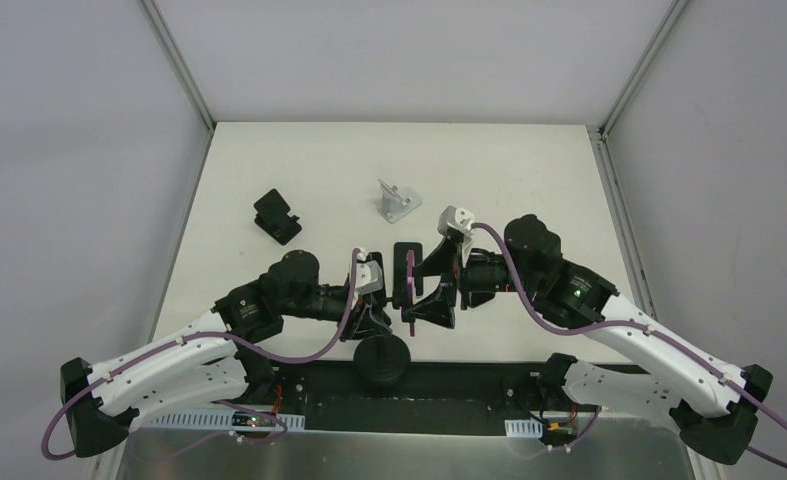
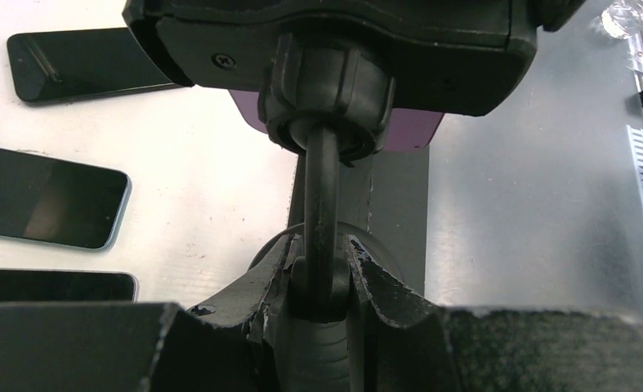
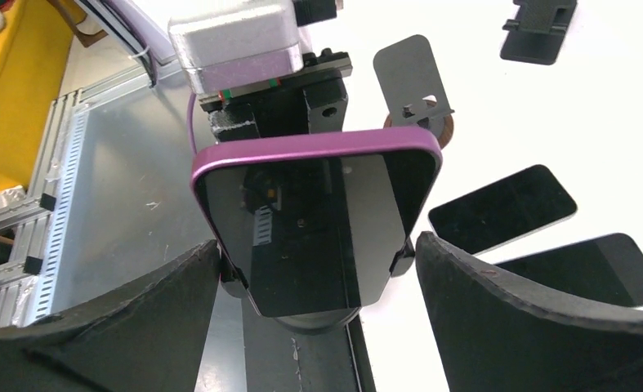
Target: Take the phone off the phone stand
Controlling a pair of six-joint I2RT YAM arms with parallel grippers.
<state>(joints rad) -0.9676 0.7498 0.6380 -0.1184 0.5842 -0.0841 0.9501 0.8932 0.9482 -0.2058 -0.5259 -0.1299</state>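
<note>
Right gripper [image 3: 316, 249] fingers [image 3: 138, 327] fill foreground, spread wide, one each side of phone [image 3: 326, 204], not closed on it. Phone has purple edge and dark screen, held upright in phone stand [image 2: 334, 49] clamp, at near edge of table [image 1: 529, 170], centre, between arms. Left gripper [image 2: 319, 257] clamped tight round stand's thin stem, above round base [image 1: 381, 362]. Three loose dark phones [image 3: 502, 208] flat on table beside. Farther back, silver stand [image 1: 397, 200], with black stand [image 1: 276, 216] to its left.
</note>
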